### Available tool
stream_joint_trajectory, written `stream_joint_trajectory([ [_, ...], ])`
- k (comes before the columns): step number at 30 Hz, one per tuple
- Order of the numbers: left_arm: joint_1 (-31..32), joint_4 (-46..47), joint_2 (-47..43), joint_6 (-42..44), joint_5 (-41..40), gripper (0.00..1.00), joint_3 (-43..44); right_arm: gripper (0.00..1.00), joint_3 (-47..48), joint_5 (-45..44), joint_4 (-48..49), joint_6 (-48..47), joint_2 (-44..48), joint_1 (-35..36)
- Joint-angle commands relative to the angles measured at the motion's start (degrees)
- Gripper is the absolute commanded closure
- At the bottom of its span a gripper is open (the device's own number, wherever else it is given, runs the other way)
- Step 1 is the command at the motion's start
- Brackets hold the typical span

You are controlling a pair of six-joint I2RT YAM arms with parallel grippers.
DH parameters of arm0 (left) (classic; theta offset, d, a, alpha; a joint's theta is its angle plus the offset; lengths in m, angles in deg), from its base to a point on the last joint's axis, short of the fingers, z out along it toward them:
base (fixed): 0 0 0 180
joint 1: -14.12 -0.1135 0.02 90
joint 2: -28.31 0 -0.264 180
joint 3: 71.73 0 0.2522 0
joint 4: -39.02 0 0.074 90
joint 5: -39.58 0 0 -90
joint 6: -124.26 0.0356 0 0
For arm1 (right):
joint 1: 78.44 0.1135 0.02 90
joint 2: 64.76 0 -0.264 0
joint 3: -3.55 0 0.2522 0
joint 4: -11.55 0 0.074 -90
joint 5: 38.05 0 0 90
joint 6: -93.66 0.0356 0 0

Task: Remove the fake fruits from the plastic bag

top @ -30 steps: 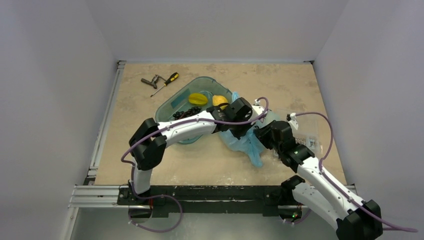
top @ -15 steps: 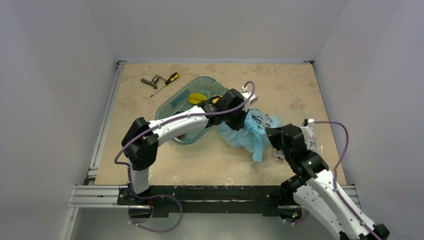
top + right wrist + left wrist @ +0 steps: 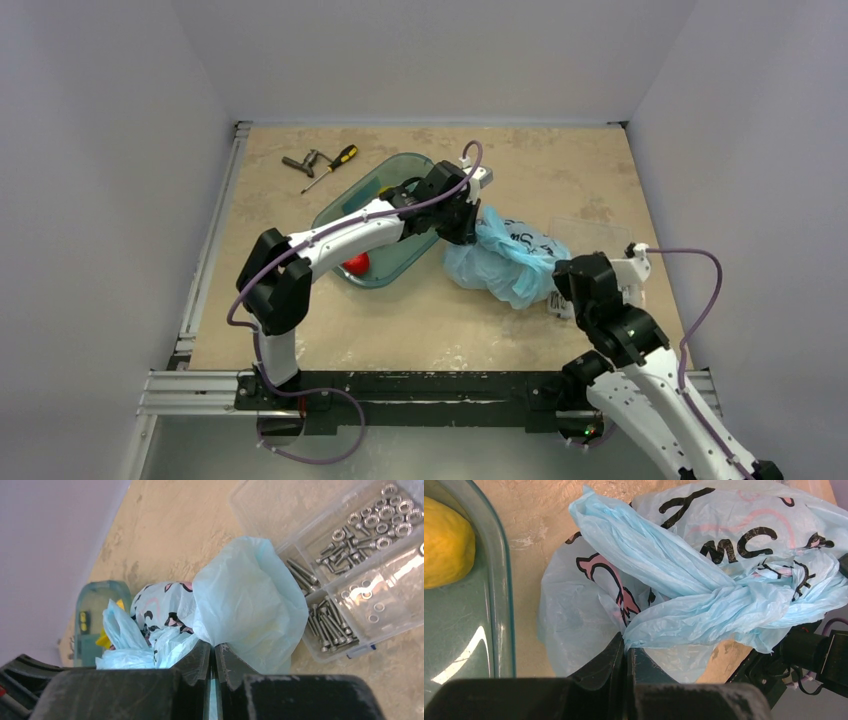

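The light-blue plastic bag [image 3: 505, 258] with the pink-and-black print lies bunched on the table, right of the teal tray. My left gripper [image 3: 468, 226] is shut on a twisted strip of the bag at its left end, as the left wrist view shows [image 3: 626, 647]; the bag [image 3: 684, 580] fans out beyond it. My right gripper [image 3: 562, 288] is shut on a fold at the bag's right end, also seen in the right wrist view [image 3: 213, 647], with the bag [image 3: 245, 605] above it. The green fruit and the mango-like fruit are hidden.
The teal tray [image 3: 385, 272] holds a red fruit [image 3: 356, 263]; its rim [image 3: 504, 605] and a yellow fruit [image 3: 444, 542] show in the left wrist view. A clear box of screws [image 3: 350, 570] sits right of the bag. A screwdriver [image 3: 335, 165] lies at the back left.
The left gripper has moved back and left with its end of the bag. The right arm has drawn back to the right with its end. The bag is pulled out between them.
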Motion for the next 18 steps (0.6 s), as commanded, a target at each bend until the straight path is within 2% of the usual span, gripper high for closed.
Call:
stream_joint_trajectory([
  [1, -0.36, -0.49, -1.04, 1.07, -0.44, 1.00, 1.22, 0.94, 6.00, -0.22, 3.35, -16.80, -3.72, -0.26],
  [3, -0.34, -0.52, -1.22, 1.23, -0.39, 1.00, 1.20, 0.82, 8.43, 2.78, 4.78, -25.67, -5.43, -0.20],
  [5, -0.36, -0.64, -1.22, 1.27, -0.37, 1.00, 1.32, 0.64, 10.98, 5.78, 4.99, -32.74, -7.09, -0.21],
  [8, -0.31, -0.75, -0.98, 1.49, -0.45, 1.00, 1.43, 0.45, 14.49, 11.51, 4.23, -39.69, -9.40, -0.25],
  [11, -0.31, -0.76, -0.62, 1.58, -0.43, 1.00, 1.44, 0.40, 17.00, 17.32, 2.64, -39.31, -12.20, -0.20],
  [15, -0.31, -0.80, -0.22, 1.71, 0.42, 1.00, 1.71, 0.39, 17.35, 27.16, 0.75, -30.43, -13.86, -0.23],
  [18, -0.22, -0.89, -0.39, 2.20, 0.08, 1.00, 1.60, 0.38, 16.16, 29.94, 0.11, -22.76, -13.24, -0.21],
])
